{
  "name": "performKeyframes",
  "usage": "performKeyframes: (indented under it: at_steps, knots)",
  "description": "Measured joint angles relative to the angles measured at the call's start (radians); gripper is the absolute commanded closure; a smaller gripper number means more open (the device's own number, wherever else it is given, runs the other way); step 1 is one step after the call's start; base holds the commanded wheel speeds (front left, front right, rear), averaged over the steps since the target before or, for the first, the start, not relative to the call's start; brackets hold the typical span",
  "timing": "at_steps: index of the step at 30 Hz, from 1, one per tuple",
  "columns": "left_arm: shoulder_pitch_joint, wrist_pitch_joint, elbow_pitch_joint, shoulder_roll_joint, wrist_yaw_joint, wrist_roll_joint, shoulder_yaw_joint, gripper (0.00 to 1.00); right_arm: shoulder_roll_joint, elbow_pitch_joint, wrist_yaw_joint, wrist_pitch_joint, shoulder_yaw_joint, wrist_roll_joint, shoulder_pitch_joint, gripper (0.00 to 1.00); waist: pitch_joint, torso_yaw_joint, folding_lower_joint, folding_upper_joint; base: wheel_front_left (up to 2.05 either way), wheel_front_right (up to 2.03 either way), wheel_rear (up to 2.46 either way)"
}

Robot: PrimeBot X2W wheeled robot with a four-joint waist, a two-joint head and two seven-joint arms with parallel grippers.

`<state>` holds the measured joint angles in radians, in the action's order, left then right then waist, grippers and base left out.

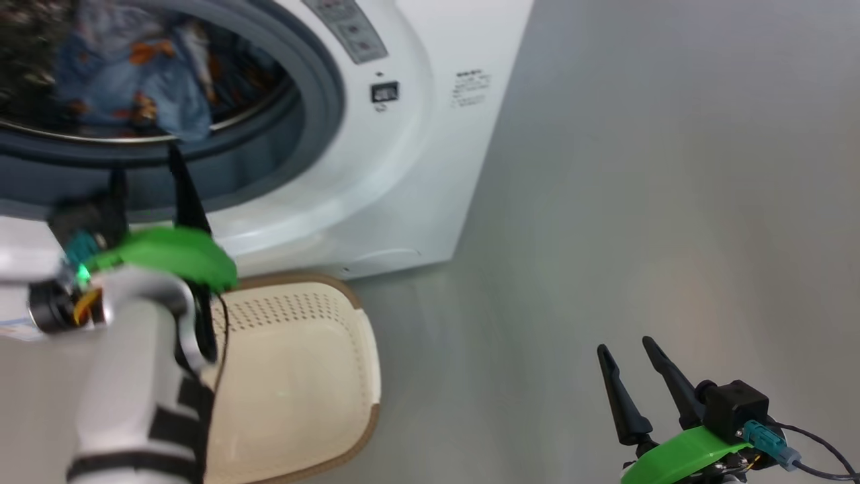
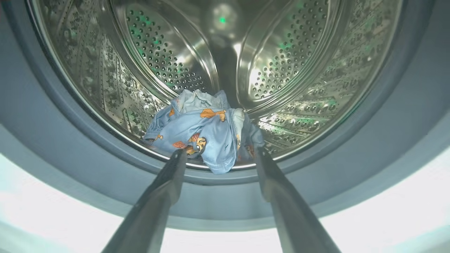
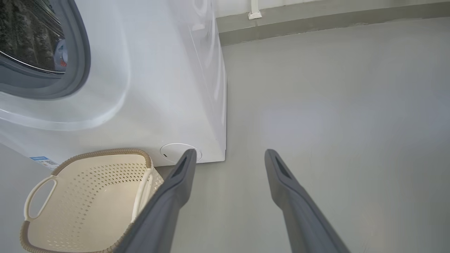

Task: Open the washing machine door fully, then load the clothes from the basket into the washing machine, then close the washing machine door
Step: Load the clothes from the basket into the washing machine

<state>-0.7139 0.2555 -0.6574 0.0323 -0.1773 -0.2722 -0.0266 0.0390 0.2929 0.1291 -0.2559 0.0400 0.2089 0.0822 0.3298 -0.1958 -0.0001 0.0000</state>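
Observation:
The white washing machine [image 1: 403, 168] stands with its drum mouth uncovered; the washing machine door is out of view. The light-blue clothes [image 2: 207, 130] with orange prints lie at the front of the steel drum [image 2: 281, 70], one fold drooping over the drum lip. My left gripper [image 2: 220, 150] is open just outside the grey gasket [image 2: 404, 140], with its tips near the clothes and nothing between them. In the head view the left gripper [image 1: 146, 161] points into the opening. The cream basket [image 1: 295, 316] sits on the floor below, with nothing visible inside. My right gripper [image 1: 625, 345] hangs open over bare floor.
Grey floor [image 1: 638, 202] stretches to the right of the machine. The basket [image 3: 102, 153] stands against the machine's lower front, near a round cover [image 3: 172, 150] and a small blue label [image 3: 42, 161]. A wall base with a white fitting [image 3: 255, 14] runs behind.

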Motion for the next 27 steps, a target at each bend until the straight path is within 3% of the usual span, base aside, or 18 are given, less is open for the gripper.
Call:
performKeyframes:
  at_steps: [4,10,18,27]
  knots:
    - [0.144,0.0,0.095,-0.002,0.033,0.007,-0.03,0.0,0.001,0.004,0.0,0.0,-0.021,-0.013,-0.005,0.0,-0.058,0.035,0.0,0.0,0.0,0.0,0.0]
    - [0.373,0.0,0.193,-0.001,0.034,-0.063,-0.127,0.0,0.002,0.01,0.0,0.0,-0.026,-0.013,-0.076,0.0,-0.149,0.081,0.0,0.0,0.0,0.0,0.0]
    - [0.614,0.0,0.388,0.003,0.008,-0.055,-0.164,0.0,0.001,0.007,0.0,0.0,-0.042,-0.016,-0.108,0.0,-0.25,0.135,0.0,0.0,0.0,0.0,0.0]
    - [0.805,0.0,0.518,0.01,-0.034,0.008,-0.163,0.0,0.001,-0.006,0.0,0.0,-0.056,-0.033,-0.147,0.0,-0.328,0.16,0.0,0.0,0.0,0.0,0.0]
